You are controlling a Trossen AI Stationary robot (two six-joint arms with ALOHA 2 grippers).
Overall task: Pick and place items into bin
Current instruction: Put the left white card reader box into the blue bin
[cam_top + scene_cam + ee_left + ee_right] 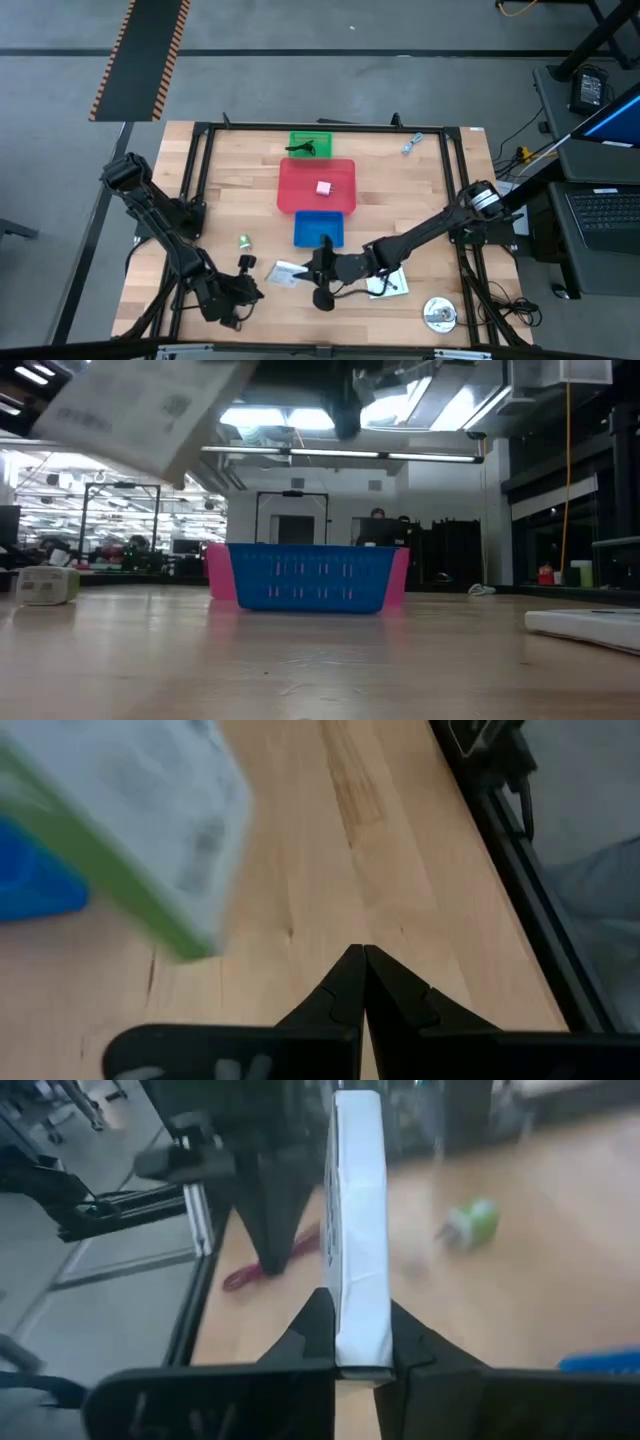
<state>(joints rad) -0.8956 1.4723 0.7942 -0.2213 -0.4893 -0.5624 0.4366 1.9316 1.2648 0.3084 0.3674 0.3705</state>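
My right gripper (318,268) reaches in from the table's right to the near middle and is shut on a white printed card (285,272), which the low view shows lifted and tilted (140,410). A second white card (388,285) lies flat beneath that arm. My left gripper (360,962) is shut and empty, near the table's near left (246,264), just short of the tiny green piece (244,241). The pink cube (323,187) sits in the red bin (300,172). The dark red cord loop (270,1265) lies on the wood. The blue-grey piece (412,143) rests near the far edge. My right gripper pinches the white card between its two fingers (315,1325) at one short end (360,1342). The card stands edge-on between them and runs straight out ahead of the fingers. It is lifted clear of the table and tilted.
Three bins stand in a row along the table's middle: green (310,135) farthest with a dark item inside, red, then blue (319,230) nearest. A round metal thing (438,315) lies at the near right corner. A black frame rims the table.
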